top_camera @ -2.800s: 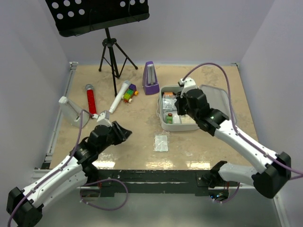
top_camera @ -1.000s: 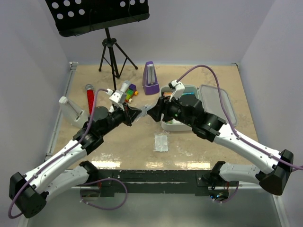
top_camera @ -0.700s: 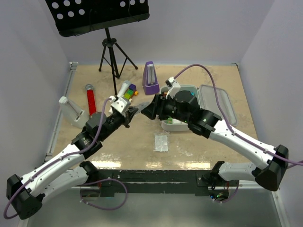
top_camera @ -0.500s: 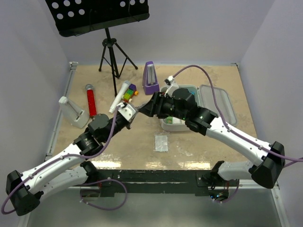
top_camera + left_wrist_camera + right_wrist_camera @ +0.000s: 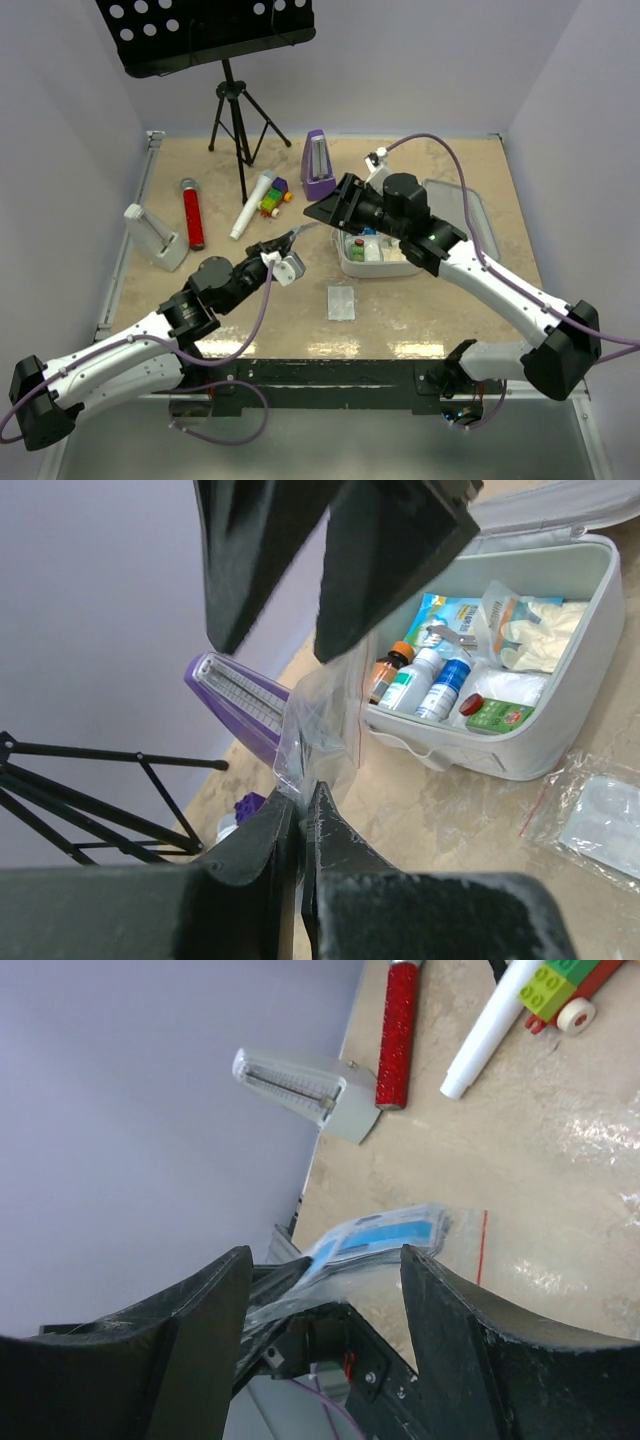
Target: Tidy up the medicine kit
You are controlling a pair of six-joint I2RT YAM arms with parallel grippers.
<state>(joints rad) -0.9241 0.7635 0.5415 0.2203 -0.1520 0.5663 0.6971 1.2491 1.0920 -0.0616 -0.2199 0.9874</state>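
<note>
The medicine kit (image 5: 352, 262) sits open on the right-centre of the table, its lid (image 5: 470, 215) laid back flat to the right. The left wrist view shows the tray (image 5: 530, 742) holding small bottles, a green packet, a blue-and-white sachet and a bag of white gloves. Just left of the kit and above the table, my left claw (image 5: 300, 798) is pressed together on the lower edge of a clear bag (image 5: 322, 715) with a red seal line, and the bag stands up from that pinch. My right claw (image 5: 325, 1255) is spread wide around the bag's other end. A blue-and-white packet inside the bag lies between its fingers (image 5: 200, 1300), and I cannot tell whether either finger touches the film. From above, the right claw (image 5: 325, 205) hangs over the kit's left rim. A second clear packet (image 5: 341, 301) lies flat on the table nearer my bases. The purple metronome (image 5: 319, 165) stands behind the kit. A toy block car (image 5: 272, 203), a white stick (image 5: 252, 203), a red glitter tube (image 5: 191, 212) and a white wedge (image 5: 155, 235) lie further left.
</note>
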